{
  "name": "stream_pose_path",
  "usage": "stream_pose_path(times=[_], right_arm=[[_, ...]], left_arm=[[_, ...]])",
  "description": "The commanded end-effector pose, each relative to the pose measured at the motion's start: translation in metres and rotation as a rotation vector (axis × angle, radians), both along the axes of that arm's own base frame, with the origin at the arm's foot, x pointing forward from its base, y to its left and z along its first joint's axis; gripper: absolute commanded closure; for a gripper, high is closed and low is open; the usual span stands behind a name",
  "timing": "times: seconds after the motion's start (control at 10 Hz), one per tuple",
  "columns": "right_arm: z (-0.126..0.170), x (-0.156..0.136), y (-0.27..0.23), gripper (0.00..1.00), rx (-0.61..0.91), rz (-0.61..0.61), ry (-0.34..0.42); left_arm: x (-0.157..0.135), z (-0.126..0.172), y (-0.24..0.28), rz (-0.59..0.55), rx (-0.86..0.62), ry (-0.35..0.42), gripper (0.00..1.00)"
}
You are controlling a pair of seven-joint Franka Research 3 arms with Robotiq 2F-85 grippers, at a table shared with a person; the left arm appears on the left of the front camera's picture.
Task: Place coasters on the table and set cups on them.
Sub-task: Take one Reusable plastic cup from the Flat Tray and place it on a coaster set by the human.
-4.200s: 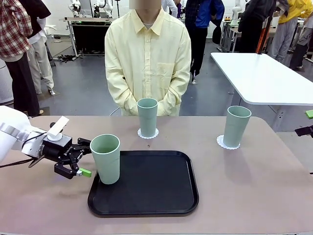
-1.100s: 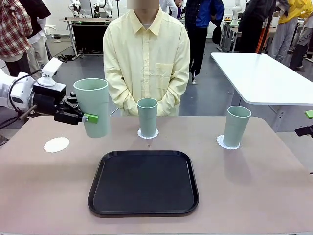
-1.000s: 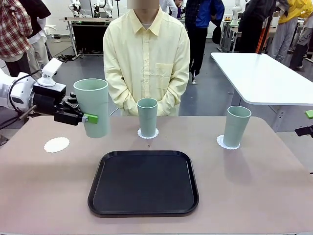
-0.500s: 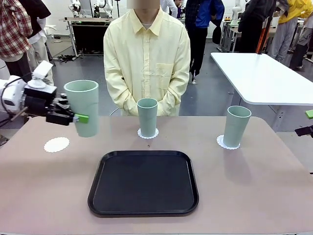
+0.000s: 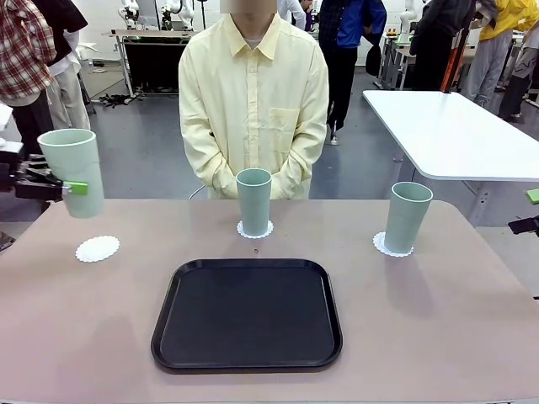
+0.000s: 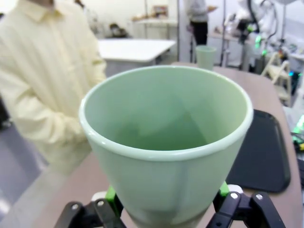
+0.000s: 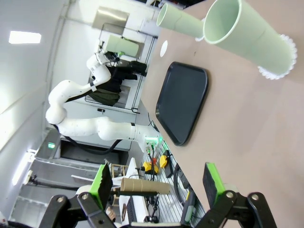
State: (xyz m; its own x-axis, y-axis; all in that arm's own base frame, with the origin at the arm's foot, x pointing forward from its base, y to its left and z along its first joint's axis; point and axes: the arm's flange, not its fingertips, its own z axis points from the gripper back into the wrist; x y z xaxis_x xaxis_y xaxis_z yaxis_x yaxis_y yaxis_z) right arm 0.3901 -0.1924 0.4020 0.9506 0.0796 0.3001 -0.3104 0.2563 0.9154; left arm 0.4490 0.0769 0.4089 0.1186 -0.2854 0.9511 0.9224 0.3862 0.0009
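Left gripper (image 5: pixel 59 187), pinching third cup (image 5: pixel 73 172) aloft beyond bare coaster (image 5: pixel 98 247) at bench (image 5: pixel 438 320) left edge: risk, an off-centre descent lands it half off the doily or tips it; right gripper (image 7: pixel 159 183) spread, idle.

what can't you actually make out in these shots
- Left gripper, front view: the picture's left edge cuts it off, so just the black fingers and a green pad show against the held cup.
- Held cup's base, left wrist view: the bottom edge crops it, so its height above the bare coaster is unclear there.
- Coasters under the middle cup and right cup: just scalloped rims show.
- Right gripper, front view: mostly cut off by the right edge.
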Motion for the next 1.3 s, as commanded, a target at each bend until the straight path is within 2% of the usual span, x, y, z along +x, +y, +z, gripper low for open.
stream_pose_path(times=[0.0, 0.1, 0.3, 0.4, 1.0, 1.1, 1.2], right_arm=[[0.001, 0.0, 0.001, 0.0, 0.0, 0.001, 0.005], [0.001, 0.0, 0.001, 0.0, 0.0, 0.001, 0.005], [0.001, 0.0, 0.001, 0.0, 0.0, 0.001, 0.005], [0.001, 0.0, 0.001, 0.0, 0.0, 0.001, 0.005], [0.001, 0.0, 0.001, 0.0, 0.0, 0.001, 0.005], [0.001, 0.0, 0.001, 0.0, 0.0, 0.001, 0.005], [0.001, 0.0, 0.001, 0.0, 0.0, 0.001, 0.005]], left_arm=[[0.005, 0.001, 0.023, 0.023, -0.02, -0.038, 0.15], [0.005, 0.002, 0.038, 0.052, -0.034, -0.049, 0.15], [-0.002, 0.004, 0.034, 0.099, -0.039, -0.064, 0.15], [0.001, 0.003, 0.04, 0.068, -0.014, -0.025, 0.15], [0.002, 0.001, 0.041, 0.074, -0.022, -0.027, 0.15], [0.012, -0.016, 0.044, 0.063, -0.08, 0.018, 0.15], [0.014, -0.027, 0.043, 0.049, -0.096, 0.015, 0.15]])
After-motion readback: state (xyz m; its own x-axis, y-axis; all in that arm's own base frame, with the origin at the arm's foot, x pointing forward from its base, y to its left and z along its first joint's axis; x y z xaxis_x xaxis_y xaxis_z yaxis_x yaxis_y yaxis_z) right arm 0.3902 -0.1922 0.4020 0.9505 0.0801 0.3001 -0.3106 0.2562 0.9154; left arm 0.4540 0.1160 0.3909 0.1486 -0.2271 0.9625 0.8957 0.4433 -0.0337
